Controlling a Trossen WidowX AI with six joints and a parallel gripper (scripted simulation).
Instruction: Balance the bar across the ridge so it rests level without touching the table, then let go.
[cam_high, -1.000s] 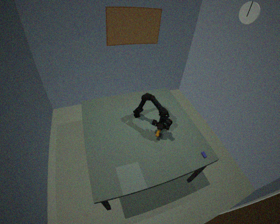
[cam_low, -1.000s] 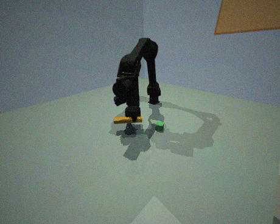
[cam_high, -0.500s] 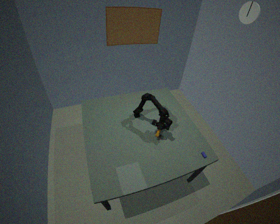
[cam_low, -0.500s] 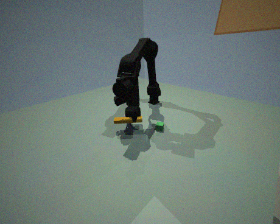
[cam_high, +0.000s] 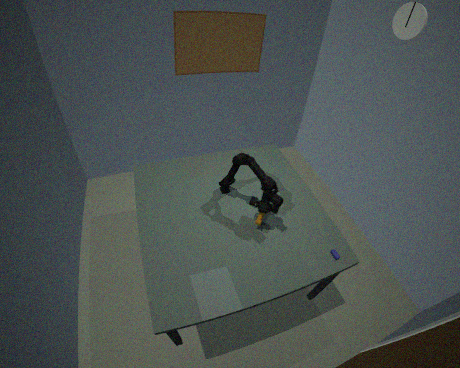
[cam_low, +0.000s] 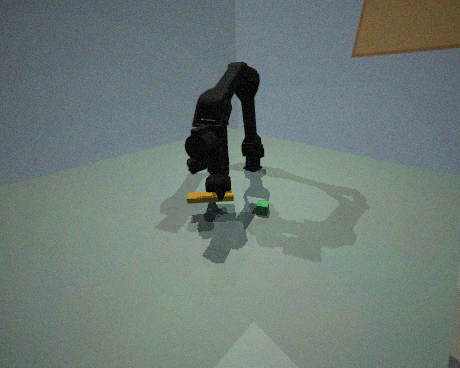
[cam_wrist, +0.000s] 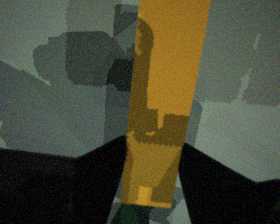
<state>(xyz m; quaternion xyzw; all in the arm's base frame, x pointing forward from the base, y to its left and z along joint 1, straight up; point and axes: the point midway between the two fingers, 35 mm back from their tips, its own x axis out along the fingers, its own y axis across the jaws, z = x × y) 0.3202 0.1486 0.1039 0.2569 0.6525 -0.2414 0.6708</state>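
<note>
The orange bar (cam_high: 258, 220) (cam_low: 197, 197) (cam_wrist: 170, 60) is held nearly level above the table (cam_high: 175, 240) (cam_low: 125, 280). My gripper (cam_high: 261, 213) (cam_low: 221, 196) (cam_wrist: 152, 145) is shut on the bar near one end, and most of its length runs up the wrist view. A small green block (cam_low: 262, 208), possibly the ridge, sits on the table right of the bar's near end in the exterior view; a dark green part (cam_wrist: 131, 215) shows at the wrist view's bottom edge. A dark bluish patch lies under the bar; I cannot tell whether it is ridge or shadow.
A small blue-purple piece (cam_high: 335, 254) lies near the table's right front corner. A pale patch (cam_high: 215, 290) (cam_low: 255, 347) shows on the table's front part. Several overlapping arm shadows fall around the bar and the green block.
</note>
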